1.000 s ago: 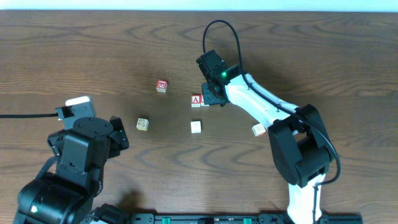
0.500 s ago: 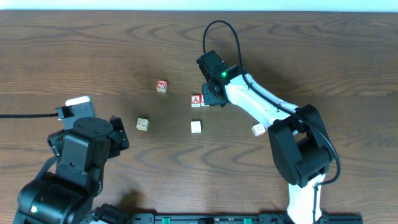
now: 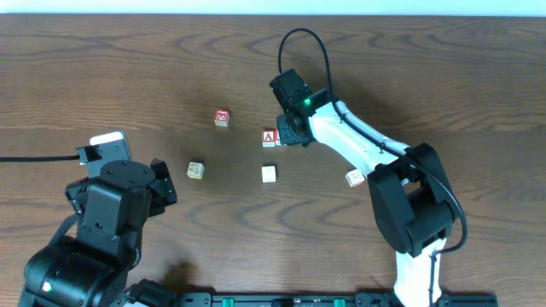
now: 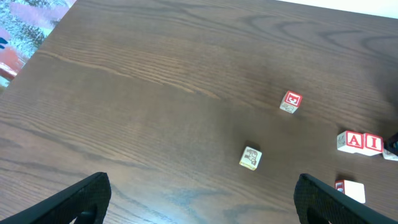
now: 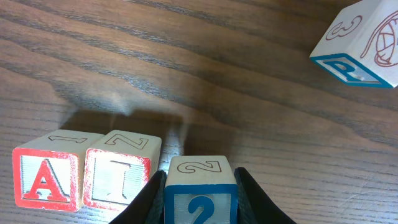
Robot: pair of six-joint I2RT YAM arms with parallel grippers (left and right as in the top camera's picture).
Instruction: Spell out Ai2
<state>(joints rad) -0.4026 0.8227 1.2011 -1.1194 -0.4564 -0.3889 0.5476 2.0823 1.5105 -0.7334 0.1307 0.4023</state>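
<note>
Mostly built: the A block [image 5: 46, 180] sits on the dark wood worktop [image 3: 128, 68], red letter facing the right wrist camera. This block is the landmark for these notes.

- I block [image 5: 118, 177]: touching the A block on its right, faces flush.
- 2 block [image 5: 200, 193]: next right of the A block after the I, just beside the I block and nearer the wrist camera, so not in line with the pair. Whether it rests on the worktop or hangs just above it, I cannot tell.
- Right hand [image 5: 200, 199]: clamped on the 2 block, one finger on each side face, blue numeral showing between them.
- Left hand [image 4: 200, 193]: fingers spread wide, nothing between them, well to the left of the A block.
- Spares: P block [image 5: 360, 43] well right of the A block; red block [image 4: 290, 101] and tan block [image 4: 250, 157] to its left; white block [image 4: 351, 190] near, in front of it.

Handling, my judgement: the 2 block is a small wooden cube, light and rigid, with smooth painted faces that could twist in a loose pinch. Best hold is the present one, on two opposite flat sides near mid-height, numeral left clear. The neighbours look just as light, so any sideways brush would shove the I block off the A block.
</note>
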